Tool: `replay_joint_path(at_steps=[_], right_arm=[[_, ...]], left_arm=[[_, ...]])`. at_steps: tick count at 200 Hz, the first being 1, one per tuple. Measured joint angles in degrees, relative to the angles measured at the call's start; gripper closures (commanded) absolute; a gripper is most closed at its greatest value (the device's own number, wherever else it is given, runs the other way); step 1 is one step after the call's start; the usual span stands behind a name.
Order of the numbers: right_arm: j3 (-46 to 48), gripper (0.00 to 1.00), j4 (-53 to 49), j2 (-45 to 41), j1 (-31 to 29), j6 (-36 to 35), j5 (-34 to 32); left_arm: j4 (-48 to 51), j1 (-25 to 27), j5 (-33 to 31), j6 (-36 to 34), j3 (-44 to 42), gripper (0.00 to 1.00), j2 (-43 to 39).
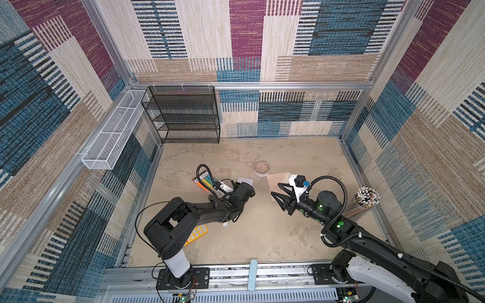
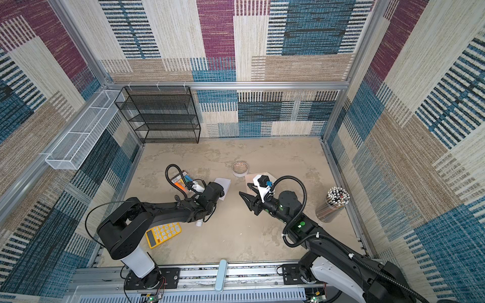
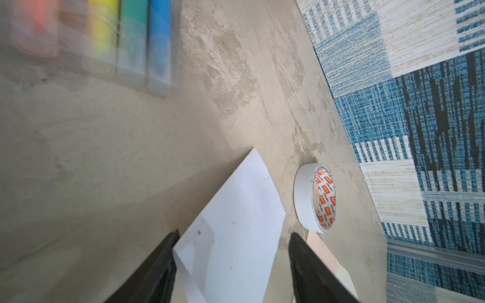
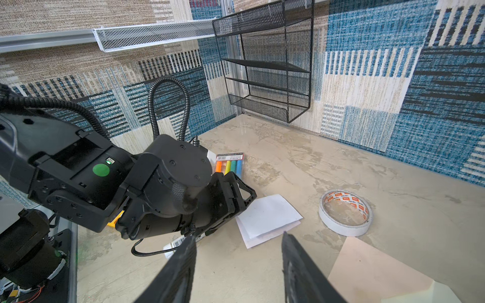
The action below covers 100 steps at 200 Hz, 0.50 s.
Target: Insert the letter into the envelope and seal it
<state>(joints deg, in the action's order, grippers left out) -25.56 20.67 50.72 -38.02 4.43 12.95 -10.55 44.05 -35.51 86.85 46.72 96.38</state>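
Observation:
The letter (image 3: 231, 236) is a folded white sheet lying flat on the table, seen in both top views (image 1: 246, 180) just past my left wrist. My left gripper (image 3: 235, 233) is open, low over the table, one finger on each side of the sheet's near end. The peach envelope (image 1: 273, 181) lies to the right of the letter, with its cream flap (image 4: 425, 291) open. My right gripper (image 1: 275, 189) hovers open over the envelope's left edge, holding nothing; its fingers (image 4: 183, 262) frame bare table between letter and envelope.
A roll of white tape (image 1: 261, 169) lies flat just behind letter and envelope. A pack of highlighters (image 1: 203, 181) lies left of the letter. A yellow calculator (image 2: 162, 234) sits under the left arm. A cup of pencils (image 1: 366, 199) stands at the right. A black mesh shelf (image 1: 183, 115) hangs at the back.

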Motion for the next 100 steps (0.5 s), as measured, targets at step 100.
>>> replay_joint_path(at_steps=[100], right_arm=[[-2.6,0.38,-1.3,1.7,0.0,-1.9,-2.3]], left_arm=[[6.6,1.4,1.7,-0.1,-3.6,0.12,-8.2]])
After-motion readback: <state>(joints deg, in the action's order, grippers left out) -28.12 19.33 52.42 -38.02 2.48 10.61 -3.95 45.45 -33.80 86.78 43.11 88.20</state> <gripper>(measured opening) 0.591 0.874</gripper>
